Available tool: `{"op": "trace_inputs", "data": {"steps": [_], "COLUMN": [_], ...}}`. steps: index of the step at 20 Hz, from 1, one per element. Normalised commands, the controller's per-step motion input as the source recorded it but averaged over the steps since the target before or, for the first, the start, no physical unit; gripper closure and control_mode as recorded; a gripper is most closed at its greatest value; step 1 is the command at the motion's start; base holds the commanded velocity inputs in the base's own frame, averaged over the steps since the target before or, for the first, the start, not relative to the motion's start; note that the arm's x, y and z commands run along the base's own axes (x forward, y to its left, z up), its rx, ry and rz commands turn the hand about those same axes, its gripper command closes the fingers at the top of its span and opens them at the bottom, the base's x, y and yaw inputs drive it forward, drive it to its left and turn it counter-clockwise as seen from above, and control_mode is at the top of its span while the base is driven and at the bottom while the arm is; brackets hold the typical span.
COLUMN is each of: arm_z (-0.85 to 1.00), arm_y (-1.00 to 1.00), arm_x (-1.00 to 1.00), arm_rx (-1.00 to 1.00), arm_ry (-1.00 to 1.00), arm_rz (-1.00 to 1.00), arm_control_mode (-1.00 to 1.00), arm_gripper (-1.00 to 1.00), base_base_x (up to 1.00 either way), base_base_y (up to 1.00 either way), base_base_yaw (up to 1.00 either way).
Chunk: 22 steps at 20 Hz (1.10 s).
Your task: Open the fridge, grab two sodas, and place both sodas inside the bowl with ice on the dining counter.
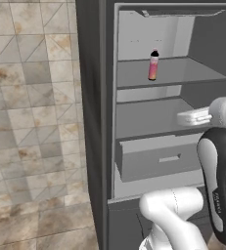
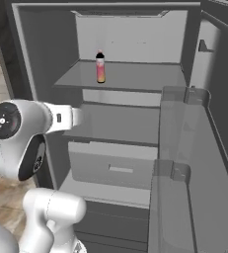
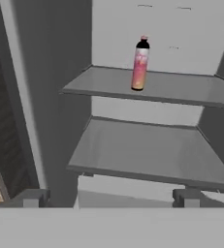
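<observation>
One soda (image 1: 154, 65) stands upright on the upper shelf (image 1: 183, 73) of the open fridge (image 1: 92, 122) in the left base view, toward the shelf's left side, close to its front edge. The arm's white wrist sits to the right at the height of the middle shelf, lower than the bottle, so I'd say the hand needs to rise and reach in before closing. The arm behind the hand runs off the right edge there.

From the right base view the same soda (image 2: 100, 67) is on the top shelf with bare shelf all round it, which should make a straight approach easy. The open door (image 2: 194, 173) with its clear bins fills the right side. The arm's forearm points at the middle shelf and I can't make out the fingers from here.

Looking along the hand view, the soda (image 3: 140, 63) is above centre, and the gripper (image 3: 111, 197) has its two dark tips spread wide apart, holding nothing. Centring the bottle between them before advancing seems wise. A second soda I can't find on these shelves; the drawer (image 2: 113, 168) is shut, so its contents are hidden.
</observation>
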Motion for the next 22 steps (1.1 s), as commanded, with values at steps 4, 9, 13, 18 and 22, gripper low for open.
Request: {"op": "trace_inputs", "data": {"steps": [4, 9, 13, 18, 22], "arm_z": [0.59, 0.20, 0.05, 0.02, 0.00], "arm_y": [0.00, 0.05, 0.03, 0.01, 0.00], "arm_x": [0.33, 0.26, 0.14, 0.11, 0.13], "arm_rx": [0.00, 0.00, 0.00, 0.00, 0.00], "arm_ry": [-0.31, -0.23, -0.18, -0.14, -0.09], "arm_rz": [0.00, 0.00, 0.00, 0.00, 0.00], "arm_control_mode": [-1.00, -1.00, -1.00, -1.00, -1.00], "arm_gripper": [-1.00, -1.00, -1.00, -1.00, -1.00], "base_base_x": [0.00, 0.00, 0.00, 0.00, 0.00], "base_base_y": [0.00, 0.00, 0.00, 0.00, 0.00], "base_base_yaw": [0.00, 0.00, 0.00, 0.00, 0.00]}}
